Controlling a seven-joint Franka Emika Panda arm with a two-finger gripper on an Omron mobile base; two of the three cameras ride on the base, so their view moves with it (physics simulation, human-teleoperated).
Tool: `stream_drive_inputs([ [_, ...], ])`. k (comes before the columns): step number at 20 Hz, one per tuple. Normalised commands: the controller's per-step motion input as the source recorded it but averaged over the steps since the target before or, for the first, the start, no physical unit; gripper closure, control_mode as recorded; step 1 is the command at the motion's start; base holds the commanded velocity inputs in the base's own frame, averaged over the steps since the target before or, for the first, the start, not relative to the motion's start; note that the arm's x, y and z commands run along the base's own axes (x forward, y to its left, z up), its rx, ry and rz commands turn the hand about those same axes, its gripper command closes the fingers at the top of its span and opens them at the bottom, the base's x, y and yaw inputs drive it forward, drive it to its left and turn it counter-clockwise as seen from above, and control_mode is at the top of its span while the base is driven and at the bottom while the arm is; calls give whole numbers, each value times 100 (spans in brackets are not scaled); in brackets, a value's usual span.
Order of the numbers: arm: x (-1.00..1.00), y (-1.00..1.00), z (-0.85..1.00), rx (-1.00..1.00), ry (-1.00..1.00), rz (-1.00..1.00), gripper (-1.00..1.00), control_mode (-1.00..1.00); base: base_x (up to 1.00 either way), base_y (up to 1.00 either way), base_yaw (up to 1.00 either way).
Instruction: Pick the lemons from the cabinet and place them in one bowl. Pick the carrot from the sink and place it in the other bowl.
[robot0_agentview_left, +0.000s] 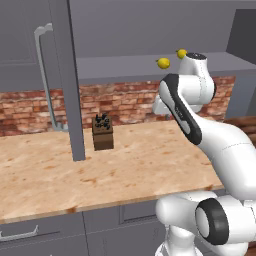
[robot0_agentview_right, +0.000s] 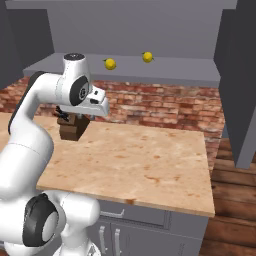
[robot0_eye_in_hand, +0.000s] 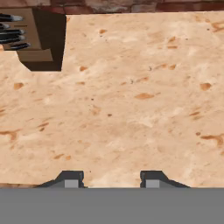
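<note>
Two yellow lemons (robot0_agentview_left: 163, 63) (robot0_agentview_left: 181, 53) lie apart on the grey shelf of the open cabinet (robot0_agentview_left: 120, 65), above the brick wall; they are seen again in the right base view (robot0_agentview_right: 110, 64) (robot0_agentview_right: 147, 57). My gripper (robot0_eye_in_hand: 111, 181) hangs over the bare wooden counter (robot0_eye_in_hand: 131, 96), well below the lemons. It is open, with nothing between its fingertips (robot0_eye_in_hand: 72, 180). The white hand (robot0_agentview_right: 97, 104) sits in front of the brick wall. The bowls, the carrot and the sink are out of view.
A brown knife block (robot0_agentview_left: 102, 132) (robot0_agentview_right: 70, 127) (robot0_eye_in_hand: 33, 35) stands on the counter near the wall, left of the hand. The cabinet's open door (robot0_agentview_left: 70, 80) with its silver bar handle (robot0_agentview_left: 45, 75) hangs over the counter's left part. Drawer fronts (robot0_agentview_left: 30, 235) lie below.
</note>
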Motion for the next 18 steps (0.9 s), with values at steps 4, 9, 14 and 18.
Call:
stream_drive_inputs([
  [4,4,-4,-1,0,0,0,-100,-100,0,0,0],
  [9,-29,-2,6,0,-14,0,-100,-100,0,0,0],
  [14,-75,0,42,0,-47,0,-100,-100,0,0,0],
  [18,-47,1,52,-1,-47,-4,-100,-100,0,0,0],
])
